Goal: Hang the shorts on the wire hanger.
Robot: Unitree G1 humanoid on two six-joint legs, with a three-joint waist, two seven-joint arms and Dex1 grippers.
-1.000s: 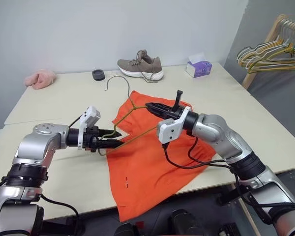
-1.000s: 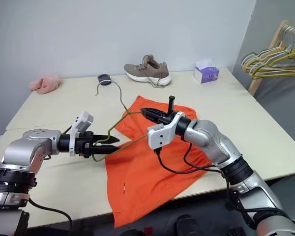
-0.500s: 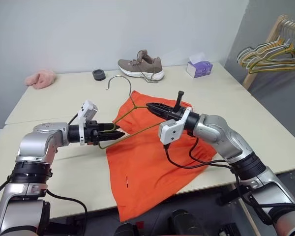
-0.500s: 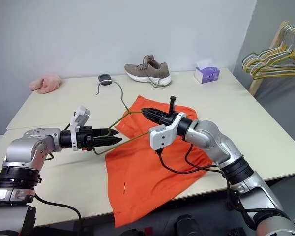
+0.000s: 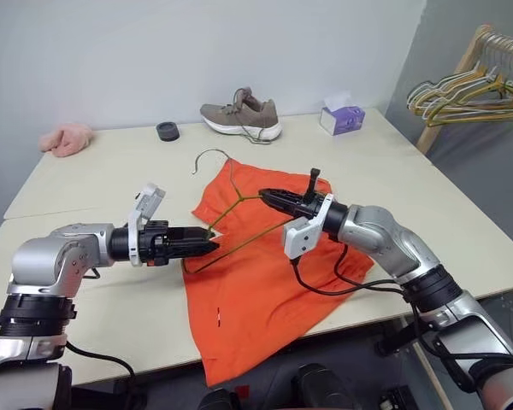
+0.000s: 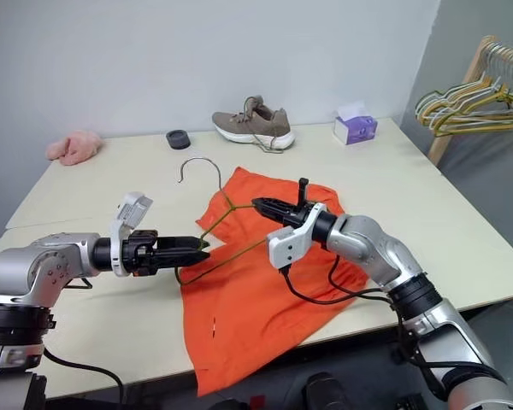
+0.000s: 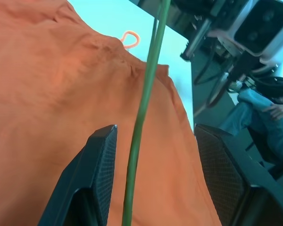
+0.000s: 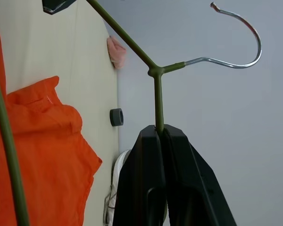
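Pale cream table [image 5: 94, 175] against a plain light wall; wooden rack with bunched yellow and green hangers [image 5: 462, 90] off the far right corner. Along the far edge: pink fluffy cloth [image 5: 66, 139], small dark round object [image 5: 168, 131], tan shoe [image 5: 241, 115], purple tissue box [image 5: 342, 118]. Orange shorts [image 5: 256, 282] spread mid-table, lower part draping over the near edge. Wire hanger [image 5: 231, 209] raised above the shorts, hook toward the far side. Right pincer [image 5: 269, 197] clamped shut on the wire just below the hook's neck. Left pincer [image 5: 207, 247] parted, one wire arm passing between the fingers [image 7: 96, 165] without clear contact. Seated person's leg at the left wrist view's edge.
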